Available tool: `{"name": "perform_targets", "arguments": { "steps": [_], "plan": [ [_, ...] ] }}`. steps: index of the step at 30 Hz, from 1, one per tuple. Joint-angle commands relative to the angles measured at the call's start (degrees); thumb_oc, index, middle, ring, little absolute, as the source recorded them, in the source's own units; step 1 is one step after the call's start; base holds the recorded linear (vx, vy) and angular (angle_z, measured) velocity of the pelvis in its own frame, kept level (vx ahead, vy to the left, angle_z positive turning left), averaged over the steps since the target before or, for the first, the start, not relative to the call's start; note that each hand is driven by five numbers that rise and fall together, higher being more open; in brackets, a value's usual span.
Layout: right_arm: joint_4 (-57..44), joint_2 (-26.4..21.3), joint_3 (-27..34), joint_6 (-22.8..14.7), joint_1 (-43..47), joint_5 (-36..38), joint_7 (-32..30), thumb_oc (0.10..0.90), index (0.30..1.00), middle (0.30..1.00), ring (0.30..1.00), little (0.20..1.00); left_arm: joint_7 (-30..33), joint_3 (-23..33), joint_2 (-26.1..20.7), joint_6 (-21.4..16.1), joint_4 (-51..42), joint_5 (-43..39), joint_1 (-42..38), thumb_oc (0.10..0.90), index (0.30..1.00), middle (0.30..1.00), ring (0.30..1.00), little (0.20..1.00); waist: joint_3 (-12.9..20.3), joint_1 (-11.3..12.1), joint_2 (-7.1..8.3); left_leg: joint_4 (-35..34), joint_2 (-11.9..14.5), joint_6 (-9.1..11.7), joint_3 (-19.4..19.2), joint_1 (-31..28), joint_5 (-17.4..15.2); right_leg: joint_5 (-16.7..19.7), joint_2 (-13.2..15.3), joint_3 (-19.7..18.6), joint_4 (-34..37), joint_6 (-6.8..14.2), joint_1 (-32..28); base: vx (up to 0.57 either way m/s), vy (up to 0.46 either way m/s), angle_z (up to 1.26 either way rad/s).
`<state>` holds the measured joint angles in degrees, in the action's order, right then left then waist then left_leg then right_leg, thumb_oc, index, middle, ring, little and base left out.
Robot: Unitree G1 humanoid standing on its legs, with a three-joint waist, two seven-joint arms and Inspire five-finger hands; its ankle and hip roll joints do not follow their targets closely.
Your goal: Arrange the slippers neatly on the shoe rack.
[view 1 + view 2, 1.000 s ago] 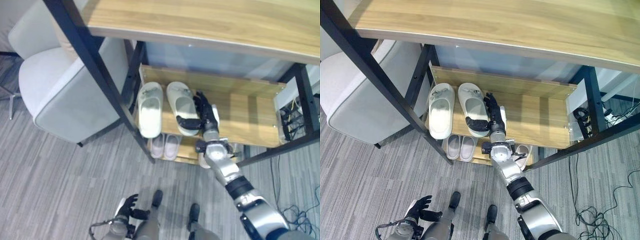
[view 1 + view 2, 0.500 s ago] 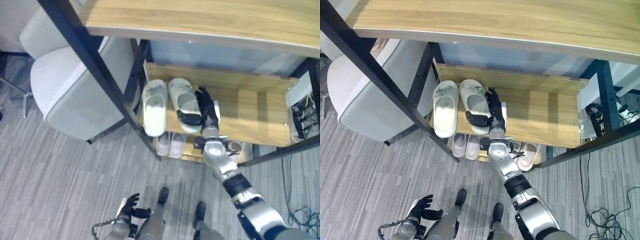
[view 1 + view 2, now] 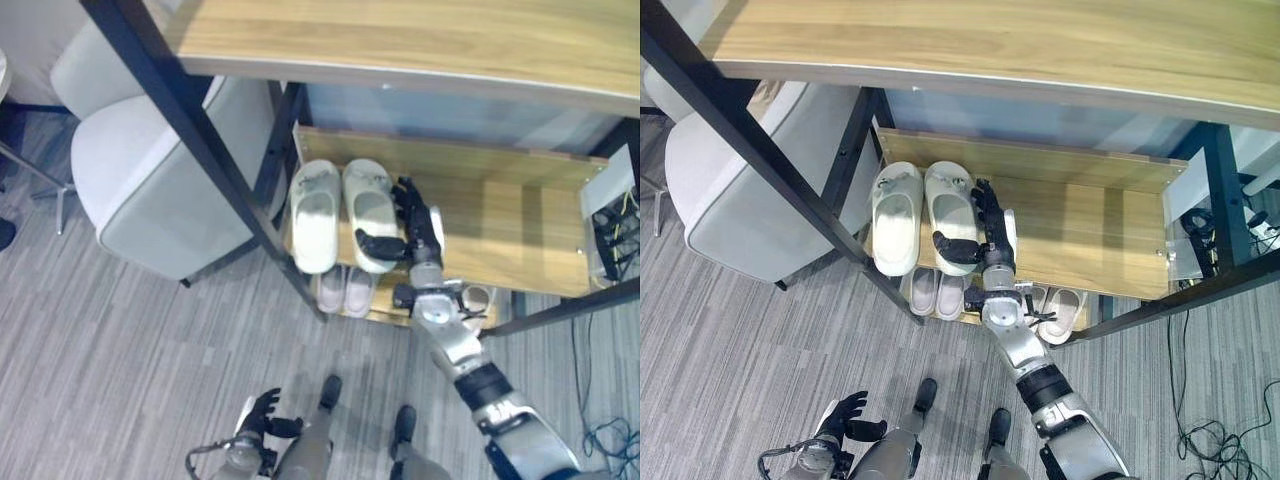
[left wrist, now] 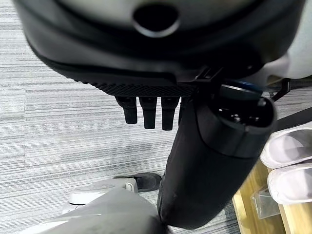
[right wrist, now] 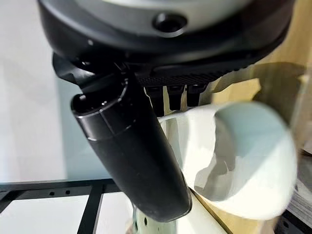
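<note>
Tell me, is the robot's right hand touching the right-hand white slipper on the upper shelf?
Touching. In the left eye view the right hand lies along the slipper, thumb across its heel end; the right wrist view shows fingers against it.

The shoe rack (image 3: 480, 215) is being viewed steeply from overhead by both eye cameras; the floor and slippers (image 4: 287, 165) are being viewed closely by the wrist cameras.
</note>
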<state>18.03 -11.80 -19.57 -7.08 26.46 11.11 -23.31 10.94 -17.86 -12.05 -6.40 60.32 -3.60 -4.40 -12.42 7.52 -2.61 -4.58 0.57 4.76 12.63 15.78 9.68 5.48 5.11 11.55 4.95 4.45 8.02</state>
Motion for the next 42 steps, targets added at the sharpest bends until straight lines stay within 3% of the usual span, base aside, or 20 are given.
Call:
{"name": "perform_targets", "arguments": {
  "steps": [1, 13, 22, 42],
  "plan": [
    [-9.3, 0.9, 1.1, -5.6, -0.1, -2.7, 1.8, 0.800, 0.900, 0.900, 0.900, 0.900, 0.9, -1.2, 0.2, -0.2, 3.9, 2.6, 1.0, 0.800, 0.900, 0.900, 0.900, 0.900, 2.5, -1.1, 2.72, -0.4, 0.4, -0.6, -9.5, -4.4, -7.4, -3.3, 2.8, -1.4, -0.4, 2.0, 0.2, 0.00, 0.000, 0.00],
    [-13.7, 0.4, -0.5, -6.4, -7.3, -1.6, 5.1, 0.800, 0.900, 0.900, 0.900, 0.900, 0.6, 0.0, 0.4, -0.3, 5.0, 3.4, 2.3, 0.800, 0.900, 0.900, 0.900, 0.900, 3.1, -3.2, 2.92, -0.4, 0.8, -0.7, -10.8, -5.0, -7.4, -2.8, 2.6, -2.1, -0.4, 2.0, 0.5, -0.01, 0.007, -0.03],
    [-12.0, 1.7, -3.5, -6.4, -7.5, -0.3, 6.8, 0.800, 0.900, 0.900, 0.900, 0.900, 0.9, -0.1, 0.6, -0.5, 5.6, 3.8, 2.0, 0.800, 0.900, 0.900, 0.900, 0.900, 3.1, -3.3, 3.24, -0.4, 0.8, -0.6, -10.9, -5.0, -7.2, -2.6, 2.6, -2.1, -0.5, 1.9, 0.5, -0.01, 0.006, -0.04],
    [-4.0, 6.1, -5.0, -7.3, 1.0, 3.5, 4.0, 0.800, 0.900, 0.900, 0.900, 0.900, 1.9, -1.3, 0.1, -0.8, 5.7, 2.8, 1.8, 0.800, 0.900, 0.900, 0.900, 0.900, 2.4, -0.3, 2.65, -0.4, 0.1, -0.6, -9.9, -4.2, -6.6, -2.0, 3.5, -0.7, -0.5, 2.3, 0.5, 0.00, 0.006, 0.02]
  ]
}}
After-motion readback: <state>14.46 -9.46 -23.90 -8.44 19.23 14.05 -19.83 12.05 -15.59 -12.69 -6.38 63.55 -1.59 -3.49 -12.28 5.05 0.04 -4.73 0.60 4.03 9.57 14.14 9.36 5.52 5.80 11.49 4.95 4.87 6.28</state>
